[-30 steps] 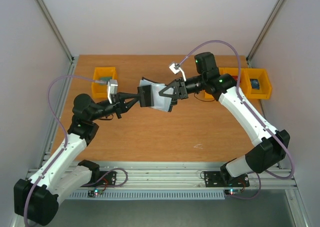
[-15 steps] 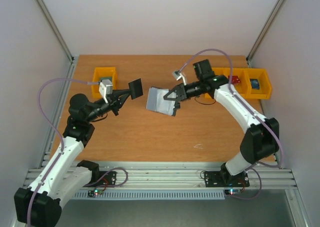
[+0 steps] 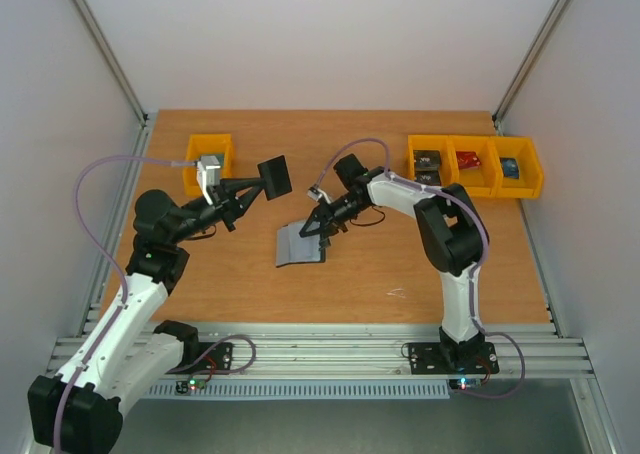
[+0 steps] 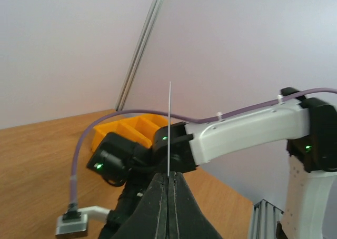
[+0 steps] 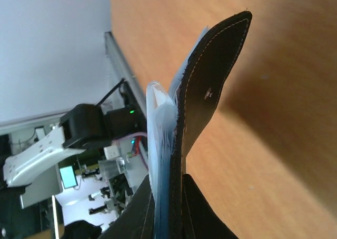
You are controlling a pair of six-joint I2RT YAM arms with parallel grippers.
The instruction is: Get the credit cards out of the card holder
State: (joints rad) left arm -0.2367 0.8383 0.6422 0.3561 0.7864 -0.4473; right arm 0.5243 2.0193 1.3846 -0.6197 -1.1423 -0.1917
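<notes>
The card holder (image 3: 300,244) lies open near the middle of the table (image 3: 400,264), blue-grey pockets facing up and very low over the wood. The overhead view won't say whether it rests on the surface or hangs just above it. The right gripper (image 3: 322,224) has it by the far right edge, fingers pinched tight on it. From the right wrist, the card holder (image 5: 210,91) sticks out past the right gripper (image 5: 167,183), its black flap outermost with the pale pockets layered against its left side.

And there's one out! A dark card (image 3: 275,177) is up in the air, left of the card holder and clear of it, clamped in the left gripper (image 3: 252,186). From the left wrist the dark card (image 4: 169,128) shows edge-on, a thin upright line rising out of the left gripper (image 4: 169,178), whose fingers are pressed together on it.

Further out, a single yellow bin (image 3: 210,139) sits at the back left, just behind the left gripper. A row of three yellow bins (image 3: 480,187) lines the back right, holding small dark, red and blue things.
</notes>
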